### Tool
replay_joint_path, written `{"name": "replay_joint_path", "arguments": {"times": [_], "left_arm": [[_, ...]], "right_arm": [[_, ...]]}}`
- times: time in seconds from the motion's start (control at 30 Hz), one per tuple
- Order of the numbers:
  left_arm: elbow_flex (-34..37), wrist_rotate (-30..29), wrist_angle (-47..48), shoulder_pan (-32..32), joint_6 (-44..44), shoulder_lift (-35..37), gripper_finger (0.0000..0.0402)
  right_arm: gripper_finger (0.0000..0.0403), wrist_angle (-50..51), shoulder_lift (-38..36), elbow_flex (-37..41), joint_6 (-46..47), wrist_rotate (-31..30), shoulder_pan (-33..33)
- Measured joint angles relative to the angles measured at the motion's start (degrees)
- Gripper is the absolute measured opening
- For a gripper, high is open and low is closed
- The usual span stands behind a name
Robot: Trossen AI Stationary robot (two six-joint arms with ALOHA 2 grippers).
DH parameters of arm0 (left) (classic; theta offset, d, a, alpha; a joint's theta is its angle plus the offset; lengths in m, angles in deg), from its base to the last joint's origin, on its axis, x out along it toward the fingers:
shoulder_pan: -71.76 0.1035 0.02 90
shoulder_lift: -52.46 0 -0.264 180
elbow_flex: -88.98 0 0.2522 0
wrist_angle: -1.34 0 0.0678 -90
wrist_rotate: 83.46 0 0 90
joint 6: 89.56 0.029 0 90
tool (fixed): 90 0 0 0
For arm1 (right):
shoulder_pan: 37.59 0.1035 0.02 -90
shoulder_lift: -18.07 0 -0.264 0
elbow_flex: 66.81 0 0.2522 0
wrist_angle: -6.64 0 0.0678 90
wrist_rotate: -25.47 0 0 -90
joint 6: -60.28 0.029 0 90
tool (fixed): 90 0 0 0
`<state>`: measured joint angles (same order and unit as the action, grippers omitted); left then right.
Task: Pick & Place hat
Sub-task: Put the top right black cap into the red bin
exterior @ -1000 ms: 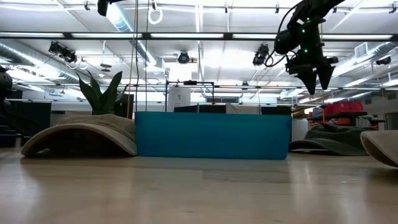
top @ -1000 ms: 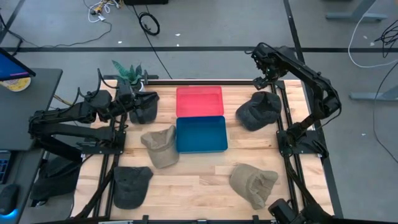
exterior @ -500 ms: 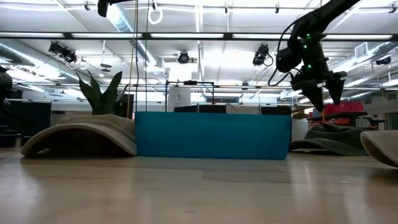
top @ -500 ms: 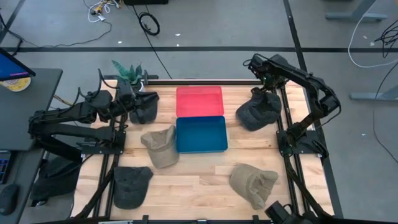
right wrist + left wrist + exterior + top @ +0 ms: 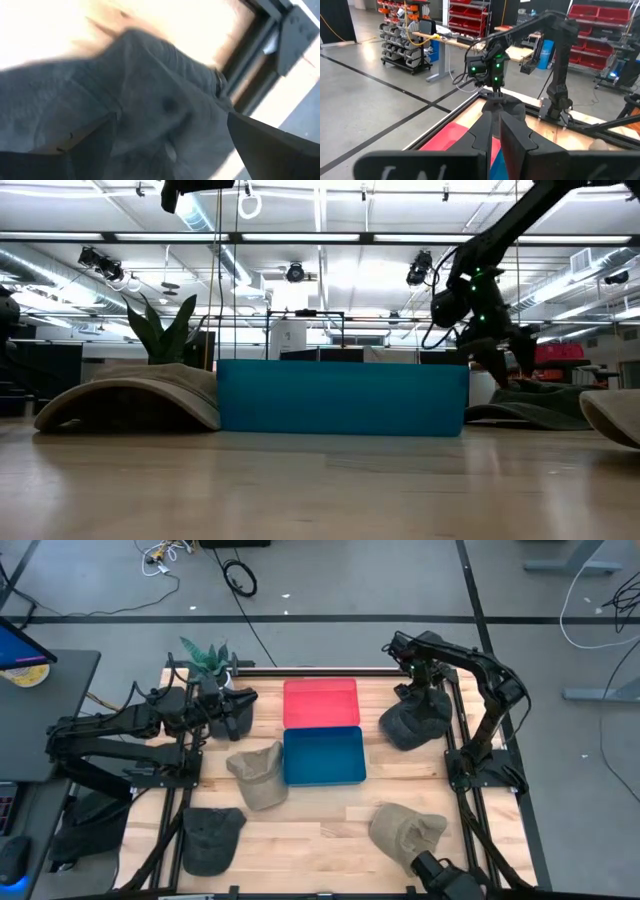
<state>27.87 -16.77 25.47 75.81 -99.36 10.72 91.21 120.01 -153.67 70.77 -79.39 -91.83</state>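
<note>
A dark grey hat (image 5: pixel 413 720) lies crown up on the wooden table's far right part; in the right wrist view the hat (image 5: pixel 150 95) fills the picture. My right gripper (image 5: pixel 420 690) hangs open close over its far part, pointing steeply down, one finger on either side of the crown (image 5: pixel 171 117). In the low view the gripper (image 5: pixel 505 365) stands just above the hat (image 5: pixel 530 395); whether they touch does not show. My left gripper (image 5: pixel 243 698) is held level and shut (image 5: pixel 496 111) high above another dark hat (image 5: pixel 232 720) at the far left.
A red tray (image 5: pixel 320 688) and a blue tray (image 5: pixel 323 772) sit mid-table. A tan hat (image 5: pixel 258 775) lies left of the blue tray, a dark hat (image 5: pixel 210 838) at the near left, a tan hat (image 5: pixel 408 835) at the near right. A plant (image 5: pixel 205 658) stands far left.
My right gripper has come down onto the dark grey hat at the far right, moving a little toward the table's near edge and tipping more steeply downward. The hat has not moved. My left arm has kept still.
</note>
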Motion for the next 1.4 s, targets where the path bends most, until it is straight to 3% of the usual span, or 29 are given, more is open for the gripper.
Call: {"name": "replay_joint_path", "arguments": {"times": [0.33,0.53,0.67,0.87,0.9,1.17,1.4], "left_arm": [[0.0,0.0,-0.1,0.0,0.0,-0.7,0.0039],[0.0,0.0,-0.2,0.0,0.0,-0.7,0.0039],[0.0,0.0,-0.2,0.0,0.0,-0.7,0.0039],[0.0,0.0,-0.2,0.0,0.0,-0.7,0.0039],[0.0,0.0,-0.2,0.0,0.0,-0.7,0.0039],[0.0,0.0,-0.2,0.0,0.0,-0.7,0.0039],[0.0,0.0,-0.2,0.0,0.1,-0.7,0.0039]], "right_arm": [[0.0376,-1.7,3.3,0.0,-2.0,1.3,-2.0],[0.0327,-2.4,5.9,0.1,-1.6,4.5,-2.7],[0.0251,-2.7,7.8,0.2,-0.4,6.0,-2.7],[0.0039,-1.5,7.3,0.2,-0.7,9.2,-2.6],[0.0022,-1.1,6.6,0.2,-1.3,9.7,-2.5],[0.0009,5.4,-2.9,-2.7,-2.6,14.4,-1.3],[0.0006,4.2,-15.2,-9.2,5.9,25.8,-1.2]]}}
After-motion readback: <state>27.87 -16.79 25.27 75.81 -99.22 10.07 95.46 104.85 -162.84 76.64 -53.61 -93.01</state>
